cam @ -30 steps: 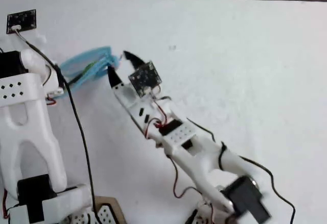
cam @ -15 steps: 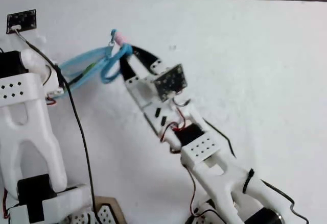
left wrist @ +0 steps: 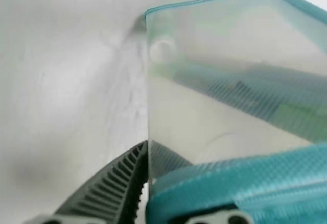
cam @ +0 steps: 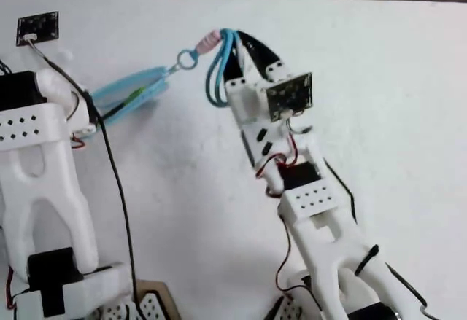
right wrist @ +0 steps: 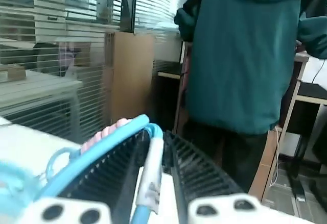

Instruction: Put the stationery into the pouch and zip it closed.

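1. The left gripper is clamped on the pouch. In the left wrist view a ribbed dark finger presses one face at the teal-edged end of the pouch, and the pouch wall hides the other finger.
2. The pouch is translucent blue. It stands on edge over the white table, at the left side of the high view, and runs from the left arm toward the middle.
3. A green item shows through the pouch wall, inside the pouch.
4. It is not possible to tell whether the zip is closed.
5. A metal ring sits at the free end of the pouch. A pink tag and a blue strap are attached to it.
6. The right gripper is closed narrowly on the strap. In the right wrist view the strap runs down the slot between the two black ribbed fingers, touching both.
7. The strap's loop hangs out at the side of the jaws. The ring and tag lie just past the fingertips, between the right gripper and the pouch.
8. The right gripper is apart from the pouch body. The strap is the only link.
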`<act>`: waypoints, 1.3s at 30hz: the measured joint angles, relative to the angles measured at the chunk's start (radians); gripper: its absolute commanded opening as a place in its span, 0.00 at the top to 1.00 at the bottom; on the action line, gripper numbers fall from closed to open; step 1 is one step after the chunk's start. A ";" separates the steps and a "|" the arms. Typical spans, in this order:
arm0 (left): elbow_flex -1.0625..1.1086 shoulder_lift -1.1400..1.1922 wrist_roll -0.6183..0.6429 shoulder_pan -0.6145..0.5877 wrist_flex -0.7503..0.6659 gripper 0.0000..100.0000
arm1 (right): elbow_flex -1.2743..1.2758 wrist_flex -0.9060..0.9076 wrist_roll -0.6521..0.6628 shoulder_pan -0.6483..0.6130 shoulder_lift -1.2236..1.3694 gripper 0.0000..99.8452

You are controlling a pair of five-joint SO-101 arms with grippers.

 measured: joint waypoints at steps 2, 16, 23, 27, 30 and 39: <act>-0.028 0.009 -0.017 0.012 0.000 0.97 | -0.049 0.000 0.000 0.014 0.000 0.98; -0.316 0.015 -0.095 0.153 0.005 0.81 | -0.611 0.336 0.000 -0.043 0.000 0.98; -0.379 0.017 -0.150 0.166 0.006 0.81 | -0.855 0.535 -0.003 -0.176 -0.020 0.98; -0.408 0.015 -0.195 0.160 0.009 0.81 | -0.921 0.614 -0.003 -0.215 -0.032 0.98; -0.414 0.015 -0.209 0.164 0.009 0.81 | -0.924 0.672 -0.003 -0.221 -0.029 0.98; -0.414 0.015 -0.181 0.163 0.005 0.81 | -0.927 0.700 -0.003 -0.245 0.114 0.98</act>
